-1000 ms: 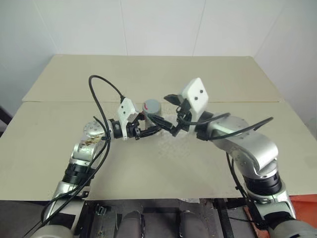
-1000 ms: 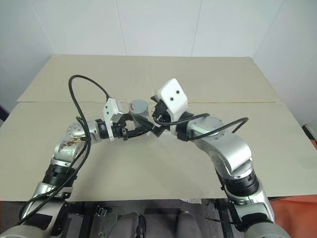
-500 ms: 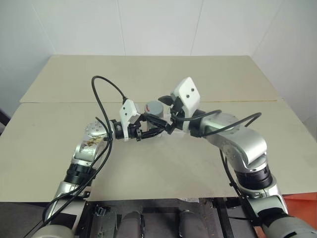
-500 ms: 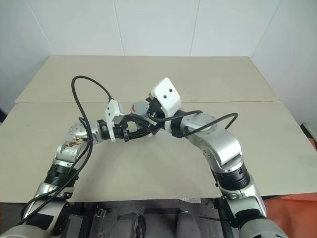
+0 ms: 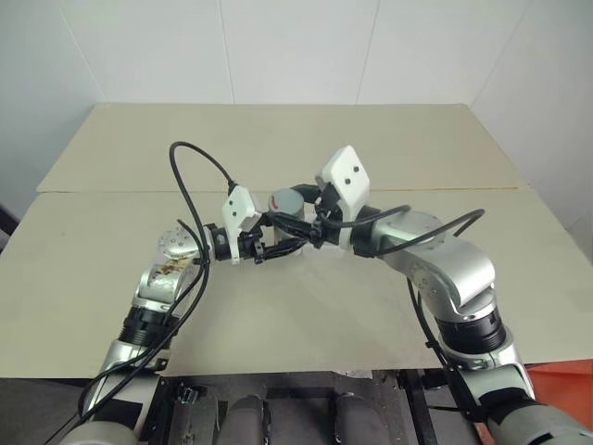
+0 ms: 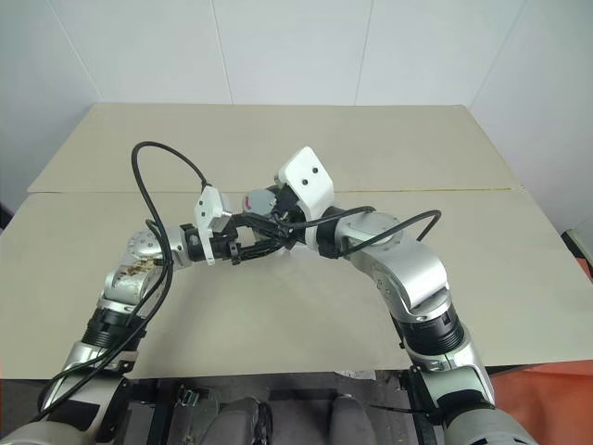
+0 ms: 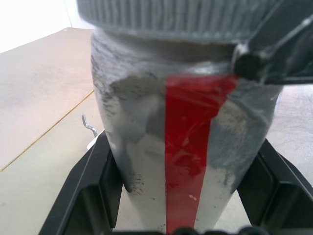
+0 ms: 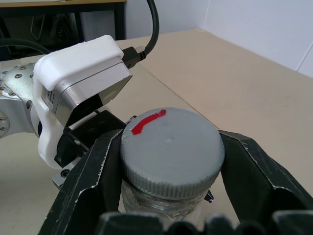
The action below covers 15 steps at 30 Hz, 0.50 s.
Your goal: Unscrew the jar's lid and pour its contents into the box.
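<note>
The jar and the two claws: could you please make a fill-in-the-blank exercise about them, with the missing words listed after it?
1. The left claw is shut on the body of the ____.
2. The right claw grips the round grey ____ from both sides.
3. The stripe running down the jar is ____ in colour.
4. The lid sits ____ the jar, not yet removed.

Missing words: jar; lid; red; on
</note>
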Available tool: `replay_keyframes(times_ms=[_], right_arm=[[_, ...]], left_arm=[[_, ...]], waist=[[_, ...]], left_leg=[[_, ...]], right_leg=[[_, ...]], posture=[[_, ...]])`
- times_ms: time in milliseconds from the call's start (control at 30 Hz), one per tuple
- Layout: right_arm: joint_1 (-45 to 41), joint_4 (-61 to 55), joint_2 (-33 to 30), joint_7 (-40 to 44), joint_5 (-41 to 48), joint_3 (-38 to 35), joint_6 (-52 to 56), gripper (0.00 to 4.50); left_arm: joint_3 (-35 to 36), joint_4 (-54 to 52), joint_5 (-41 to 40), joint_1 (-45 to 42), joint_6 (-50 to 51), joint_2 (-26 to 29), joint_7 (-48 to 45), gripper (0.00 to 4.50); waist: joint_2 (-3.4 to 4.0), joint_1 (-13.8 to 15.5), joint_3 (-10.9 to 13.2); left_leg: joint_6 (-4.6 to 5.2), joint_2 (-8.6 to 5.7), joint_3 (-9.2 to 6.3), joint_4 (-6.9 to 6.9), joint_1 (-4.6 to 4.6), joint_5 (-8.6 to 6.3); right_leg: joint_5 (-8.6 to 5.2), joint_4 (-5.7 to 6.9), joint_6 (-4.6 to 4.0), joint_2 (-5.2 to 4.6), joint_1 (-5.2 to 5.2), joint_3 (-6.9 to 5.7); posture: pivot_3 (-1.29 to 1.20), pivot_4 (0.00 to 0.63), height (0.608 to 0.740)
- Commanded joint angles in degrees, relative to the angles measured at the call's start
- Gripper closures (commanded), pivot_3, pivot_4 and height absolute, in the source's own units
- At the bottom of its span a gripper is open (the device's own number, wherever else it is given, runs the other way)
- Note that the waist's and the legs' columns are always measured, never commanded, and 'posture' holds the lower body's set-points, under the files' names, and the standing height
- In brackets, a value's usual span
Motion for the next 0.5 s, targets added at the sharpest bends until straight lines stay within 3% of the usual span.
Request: replay_keyframes(times_ms=[33, 67, 100, 500], right_arm=[[-1.0, -2.1, 0.0, 1.2, 0.7, -1.6, -0.6, 0.43], [-1.0, -2.2, 0.1, 1.2, 0.7, -1.6, -0.6, 0.05], [-1.0, -2.1, 0.2, 1.2, 0.5, -1.5, -0.6, 0.02], [-1.6, -1.6, 1.5, 0.1, 0.1, -2.4, -0.6, 0.02]], left_arm=[[0.6, -2.3, -0.3, -0.3, -1.0, 0.4, -0.4, 1.71], [0.6, -2.2, -0.3, -0.3, -1.1, 0.4, -0.5, 1.71], [0.6, -2.2, -0.3, -0.3, -1.1, 0.5, -0.5, 1.71], [0.5, -2.4, -0.1, -0.1, -1.1, 0.5, -0.4, 1.71]], waist=[[0.00, 0.0, 0.0], [0.00, 0.0, 0.0], [0.00, 0.0, 0.0], [0.00, 0.0, 0.0]], left_leg=[[0.00, 0.00, 0.00, 0.00, 0.00, 0.00], [0.00, 0.00, 0.00, 0.00, 0.00, 0.00], [0.00, 0.00, 0.00, 0.00, 0.00, 0.00], [0.00, 0.00, 0.00, 0.00, 0.00, 0.00]], right_leg=[[0.00, 0.00, 0.00, 0.00, 0.00, 0.00], [0.00, 0.00, 0.00, 0.00, 0.00, 0.00], [0.00, 0.00, 0.00, 0.00, 0.00, 0.00], [0.00, 0.00, 0.00, 0.00, 0.00, 0.00]], posture=[[0.00, 0.150, 0.740], [0.00, 0.150, 0.740], [0.00, 0.150, 0.740], [0.00, 0.150, 0.740]])
